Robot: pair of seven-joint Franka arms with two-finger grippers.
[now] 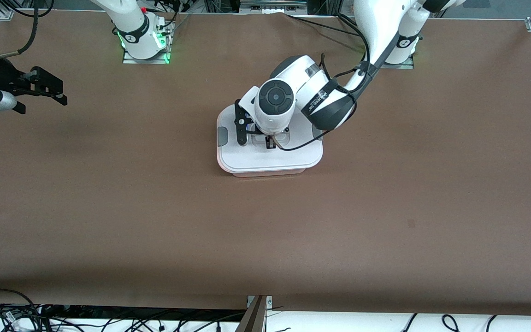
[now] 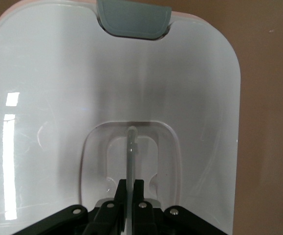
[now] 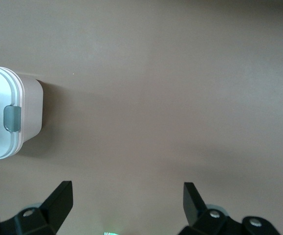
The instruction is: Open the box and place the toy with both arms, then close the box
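Note:
The box (image 1: 270, 159) stands in the middle of the table with its flat white lid on and a grey clip (image 1: 222, 137) at its end toward the right arm. My left gripper (image 1: 270, 143) is down on the lid's centre. In the left wrist view its gripper (image 2: 131, 182) is shut on the thin clear handle (image 2: 131, 147) in the recess, with a grey clip (image 2: 134, 22) at the lid's edge. My right gripper (image 1: 60, 93) waits open and empty above bare table at the right arm's end. Its view shows the gripper (image 3: 127, 188) and the box's end (image 3: 29, 112). The toy is out of view.
The brown table top (image 1: 155, 207) spreads wide around the box. The arm bases (image 1: 143, 41) stand at the edge farthest from the front camera. Cables (image 1: 7, 313) and a metal bracket (image 1: 257, 313) lie along the nearest edge.

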